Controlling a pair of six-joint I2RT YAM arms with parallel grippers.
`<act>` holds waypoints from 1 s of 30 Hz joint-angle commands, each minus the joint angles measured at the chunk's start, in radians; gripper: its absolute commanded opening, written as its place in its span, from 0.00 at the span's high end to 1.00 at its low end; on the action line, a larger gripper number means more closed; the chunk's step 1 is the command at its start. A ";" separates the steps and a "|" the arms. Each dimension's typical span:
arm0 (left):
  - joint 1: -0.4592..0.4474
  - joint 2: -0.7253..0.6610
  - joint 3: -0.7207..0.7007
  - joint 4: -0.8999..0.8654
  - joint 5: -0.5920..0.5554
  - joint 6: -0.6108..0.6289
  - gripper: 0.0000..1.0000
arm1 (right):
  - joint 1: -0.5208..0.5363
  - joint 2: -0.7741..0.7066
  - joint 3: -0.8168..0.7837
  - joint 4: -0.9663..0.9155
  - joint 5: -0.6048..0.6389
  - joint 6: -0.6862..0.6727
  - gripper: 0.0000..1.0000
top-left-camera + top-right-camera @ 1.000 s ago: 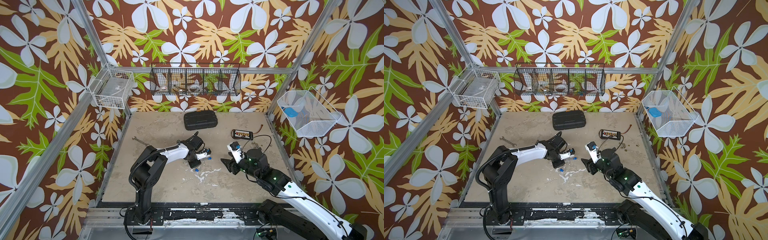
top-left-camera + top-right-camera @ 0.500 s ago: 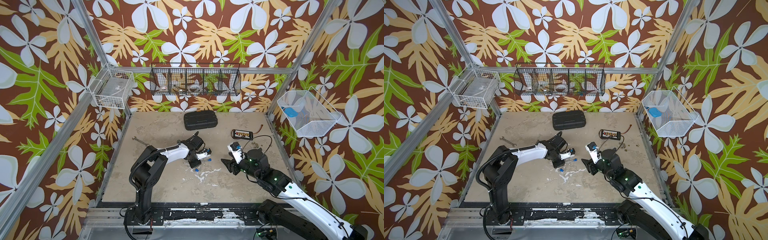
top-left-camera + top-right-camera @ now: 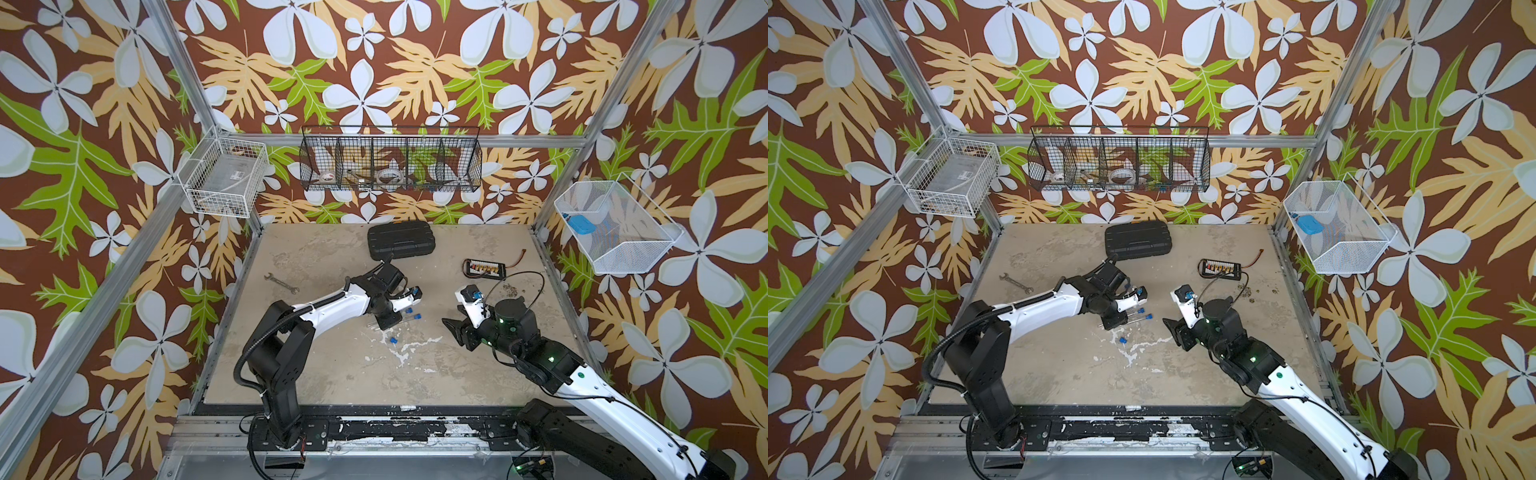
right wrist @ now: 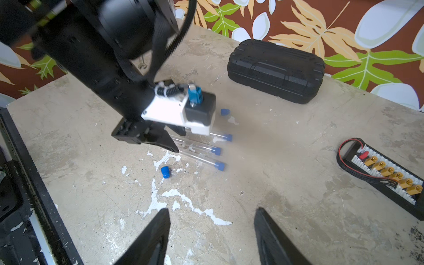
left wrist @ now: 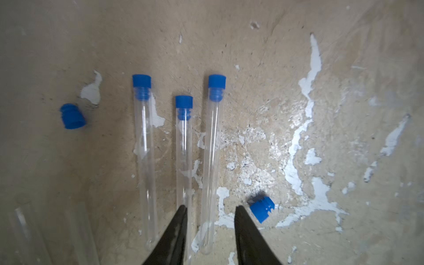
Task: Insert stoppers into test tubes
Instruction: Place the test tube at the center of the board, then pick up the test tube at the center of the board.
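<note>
Left gripper (image 5: 211, 207): just released my third capped clear glassy test tube (image 5: 212, 149), jaws slightly apart.
Right gripper (image 4: 212, 210): gaping, empty.
Next: uncapped clear test tube, left of the capped ones.

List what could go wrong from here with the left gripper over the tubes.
1. The left gripper stands open around the round end of one stoppered tube, with one jaw over the neighbouring tube. A skewed move could roll both.
2. A loose stopper lies close beside the other jaw. A sideways sweep may knock it away.
</note>
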 commanded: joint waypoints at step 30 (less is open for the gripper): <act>0.344 0.133 0.028 -0.008 -0.070 0.109 0.61 | 0.001 0.142 0.004 0.154 -0.086 0.003 0.40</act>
